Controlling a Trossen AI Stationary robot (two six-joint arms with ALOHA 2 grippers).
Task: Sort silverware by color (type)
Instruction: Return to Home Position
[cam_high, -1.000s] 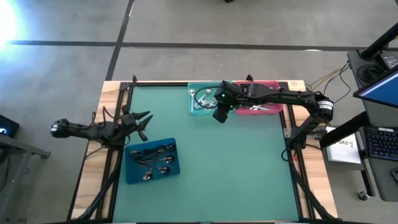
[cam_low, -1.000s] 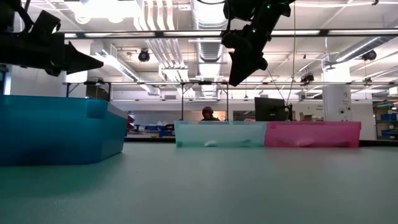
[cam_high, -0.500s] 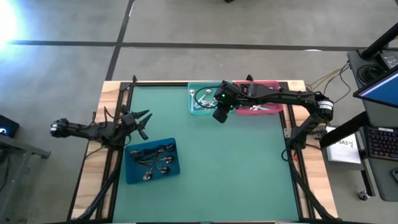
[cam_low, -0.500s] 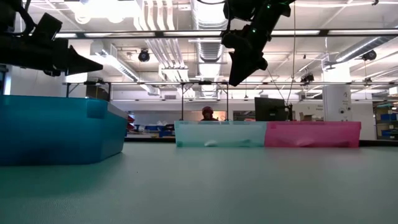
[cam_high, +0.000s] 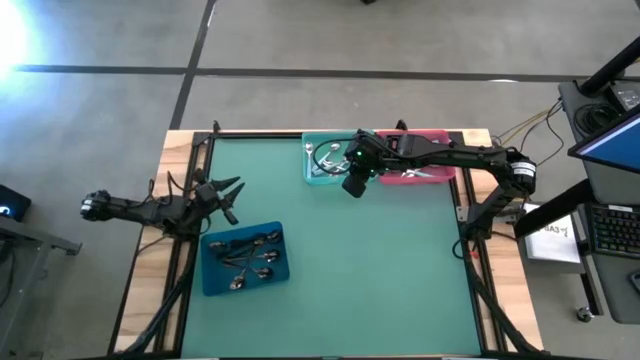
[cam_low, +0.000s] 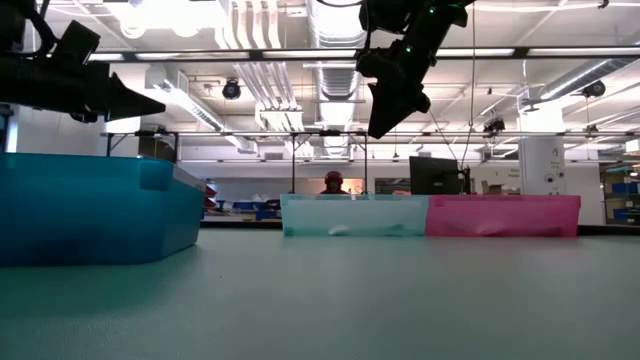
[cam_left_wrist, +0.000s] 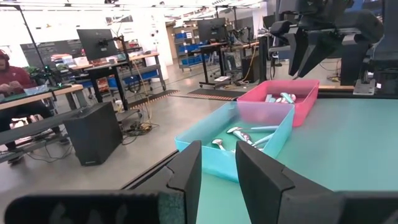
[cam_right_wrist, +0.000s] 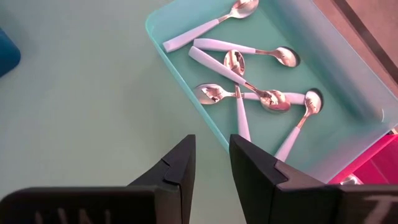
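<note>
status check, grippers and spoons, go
Left gripper open, empty, beside blue bin. Right gripper open, empty, at edge of teal bin. Spoons in bins; nothing blocking.

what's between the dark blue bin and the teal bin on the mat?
Nothing. The high view shows only bare green mat between the dark blue bin and the teal bin.

Seen from above, the two dark fingers of the right gripper (cam_right_wrist: 211, 142) fill the foreground, set slightly apart with nothing between them but green table (cam_right_wrist: 81, 112); just beyond them lies a teal bin (cam_right_wrist: 329, 59) holding six spoons (cam_right_wrist: 214, 62) with pale handles and shiny bowls, several crossing; a pink bin (cam_right_wrist: 376, 165) sits just beside it at a corner of the frame; a dark blue edge (cam_right_wrist: 5, 53) shows at the far side.
</note>
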